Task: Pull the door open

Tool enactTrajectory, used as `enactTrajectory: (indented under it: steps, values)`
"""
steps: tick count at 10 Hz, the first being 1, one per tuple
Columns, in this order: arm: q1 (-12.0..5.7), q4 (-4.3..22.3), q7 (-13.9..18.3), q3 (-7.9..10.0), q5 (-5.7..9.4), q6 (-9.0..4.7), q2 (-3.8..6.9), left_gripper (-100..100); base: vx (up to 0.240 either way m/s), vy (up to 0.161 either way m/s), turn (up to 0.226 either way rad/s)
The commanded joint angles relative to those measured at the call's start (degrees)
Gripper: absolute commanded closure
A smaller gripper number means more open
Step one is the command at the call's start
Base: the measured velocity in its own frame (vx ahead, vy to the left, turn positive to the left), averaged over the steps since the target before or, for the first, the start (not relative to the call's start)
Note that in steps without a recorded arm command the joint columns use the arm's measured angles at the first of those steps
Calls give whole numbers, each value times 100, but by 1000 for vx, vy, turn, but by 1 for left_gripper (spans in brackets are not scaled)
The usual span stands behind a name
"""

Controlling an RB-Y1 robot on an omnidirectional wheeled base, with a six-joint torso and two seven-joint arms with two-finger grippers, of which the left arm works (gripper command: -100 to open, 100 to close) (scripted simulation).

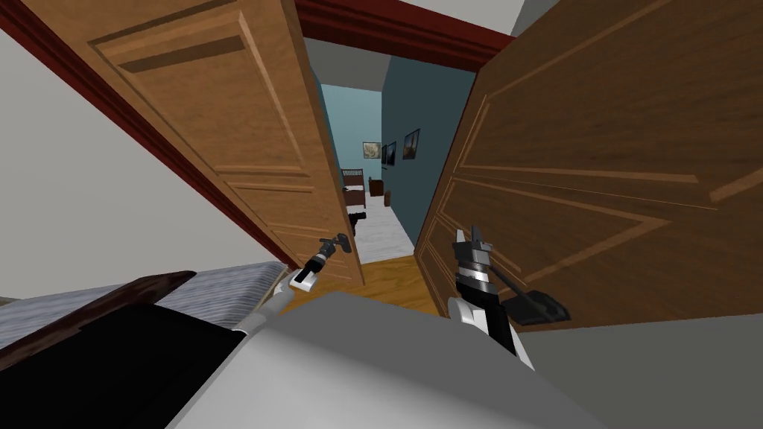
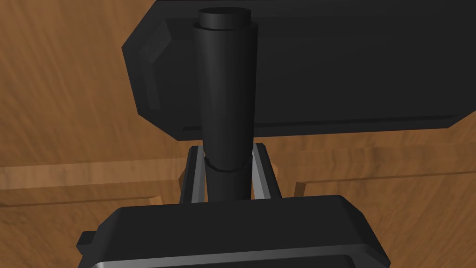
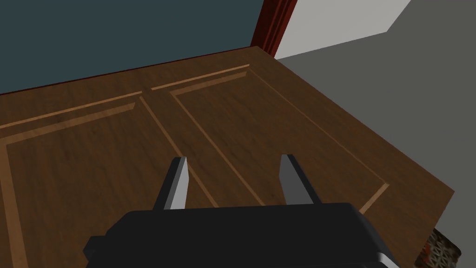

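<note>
Now two panelled brown wooden door leaves stand ajar. On the lighter left door leaf (image 1: pixel 223 134), the left gripper (image 2: pixel 228 156) pinches a black cylindrical lever handle (image 2: pixel 225 83) between its two fingers (image 2: pixel 197 174). The right gripper (image 3: pixel 234 163) hangs empty, blades spread, near the darker right door leaf (image 3: pixel 93 153).

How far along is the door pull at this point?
Done: the left hand is shut on the black cylindrical handle of the light brown panelled wooden door, which stands ajar with a hallway showing past it. In hand: the pull itself. Left: swinging it wider. The right hand is open, beside the darker brown door.
</note>
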Motion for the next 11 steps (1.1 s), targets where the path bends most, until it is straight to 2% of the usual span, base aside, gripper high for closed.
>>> enactTrajectory:
  steps: [1, 2, 3, 4, 11]
  values:
    - [162, -86, 114, -87, 9, -169, 143, 100, -234, 93, -157]
    - [225, -118, 164, -128, 13, -236, 207, 100, -248, 74, -119]
    - [170, -105, 128, -98, 12, -163, 171, 100, -110, 25, -26]
    - [277, -88, 213, -174, 14, -331, 270, 100, -148, 73, -141]
    - [635, -67, 503, -385, 47, -965, 685, 100, -217, 90, -150]
